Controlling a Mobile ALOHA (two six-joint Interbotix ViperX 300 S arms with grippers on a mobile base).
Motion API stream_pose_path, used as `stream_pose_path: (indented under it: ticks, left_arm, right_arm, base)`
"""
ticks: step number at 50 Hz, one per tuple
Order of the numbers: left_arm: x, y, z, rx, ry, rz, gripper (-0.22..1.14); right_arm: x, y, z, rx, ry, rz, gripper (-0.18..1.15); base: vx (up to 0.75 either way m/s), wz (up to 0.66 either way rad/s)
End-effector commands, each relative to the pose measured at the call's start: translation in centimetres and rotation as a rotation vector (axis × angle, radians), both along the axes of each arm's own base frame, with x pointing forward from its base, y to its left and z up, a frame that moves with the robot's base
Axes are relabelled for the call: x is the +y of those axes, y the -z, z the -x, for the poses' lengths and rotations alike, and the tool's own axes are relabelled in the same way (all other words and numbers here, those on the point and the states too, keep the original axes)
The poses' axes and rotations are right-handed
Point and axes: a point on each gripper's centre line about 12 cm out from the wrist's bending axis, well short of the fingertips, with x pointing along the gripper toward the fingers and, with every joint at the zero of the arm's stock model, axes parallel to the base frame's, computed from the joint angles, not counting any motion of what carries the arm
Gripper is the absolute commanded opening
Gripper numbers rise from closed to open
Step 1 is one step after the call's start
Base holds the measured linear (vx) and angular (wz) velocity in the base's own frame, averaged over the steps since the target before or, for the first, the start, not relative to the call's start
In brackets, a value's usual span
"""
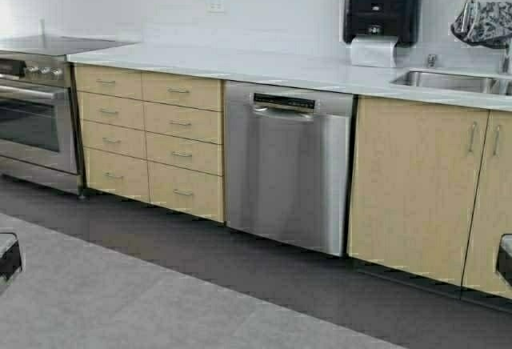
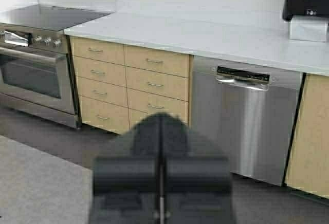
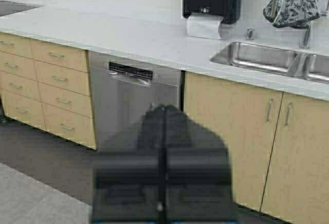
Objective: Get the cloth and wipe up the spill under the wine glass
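Note:
The cloth (image 1: 484, 22), black-and-grey floral on white, hangs draped over the faucet above the sink (image 1: 448, 82) at the far right of the counter; the right wrist view also shows the cloth (image 3: 295, 8). The wine glass and the spill are out of view. My left gripper (image 2: 161, 118) is shut, held low and well back from the cabinets, holding nothing. My right gripper (image 3: 164, 110) is shut too and holds nothing, facing the dishwasher (image 3: 134, 100). In the high view only the arm ends show: left gripper (image 1: 8, 257), right gripper (image 1: 504, 259).
A white countertop (image 1: 264, 65) runs over wooden drawers (image 1: 152, 137), a steel dishwasher (image 1: 286, 165) and cupboard doors (image 1: 416, 189). An oven (image 1: 36, 121) stands at the left. A black paper towel dispenser (image 1: 382, 5) hangs on the wall. Dark floor lies between me and the cabinets.

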Motion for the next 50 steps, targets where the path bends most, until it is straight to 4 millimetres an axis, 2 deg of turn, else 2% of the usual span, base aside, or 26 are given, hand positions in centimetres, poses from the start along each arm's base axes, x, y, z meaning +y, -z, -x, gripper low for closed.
stream_pose_path:
  ticks: [1, 8, 21, 38, 50]
  left_arm:
    - [-0.2, -0.4, 0.5, -0.026, 0.012, 0.032, -0.02]
    - [-0.2, -0.3, 0.4, -0.024, 0.012, 0.034, 0.03]
    - [-0.2, -0.2, 0.3, -0.024, 0.012, 0.037, 0.02]
    - [-0.2, -0.4, 0.5, -0.038, 0.014, 0.055, 0.02]
    - [-0.2, -0.3, 0.5, -0.052, 0.016, 0.058, 0.02]
  right_arm:
    - [0.2, 0.2, -0.3, 0.008, -0.011, 0.005, 0.05]
    - [0.3, 0.3, -0.8, 0.023, -0.013, 0.017, 0.06]
    - [0.6, 0.2, -1.9, 0.044, -0.035, 0.105, 0.06]
    - [0.7, 0.1, -1.8, 0.039, -0.041, 0.131, 0.06]
    - [0.7, -0.5, -0.8, -0.004, -0.039, 0.133, 0.06]
  base:
    - [0.01, -0.04]
    - [0.02, -0.06]
    - [0.07, -0.08]
    - [0.13, -0.06]
    - [0.20, 0.02]
